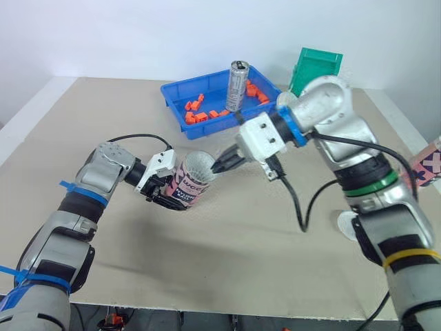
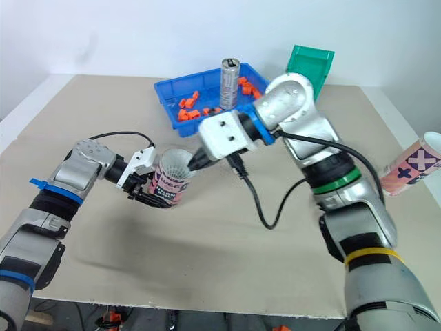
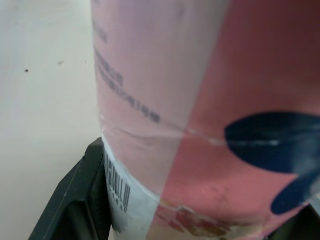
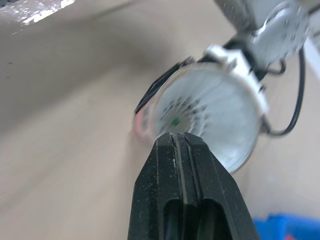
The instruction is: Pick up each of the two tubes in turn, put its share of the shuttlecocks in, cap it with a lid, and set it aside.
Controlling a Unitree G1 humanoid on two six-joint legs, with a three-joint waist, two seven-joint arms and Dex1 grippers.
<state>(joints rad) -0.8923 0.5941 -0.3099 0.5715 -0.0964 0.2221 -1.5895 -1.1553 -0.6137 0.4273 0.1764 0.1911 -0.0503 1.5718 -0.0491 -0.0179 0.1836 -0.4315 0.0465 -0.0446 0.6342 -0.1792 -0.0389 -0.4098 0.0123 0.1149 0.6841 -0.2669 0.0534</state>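
While tube (image 1: 192, 185) loads: left gripper (image 1: 168, 197) clamps it.
Right gripper (image 1: 222, 165): closed, empty, against shuttlecock (image 1: 198, 164).
Next: seat it fully, then cap.

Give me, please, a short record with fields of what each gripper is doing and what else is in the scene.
Left gripper: shut on tube, held tilted
Right gripper: fingers together, tips at the tube's mouth
Shuttlecock: sitting in the tube's mouth
Blue tray: orange pieces and an upright silver can inside
Second tube: at the far right
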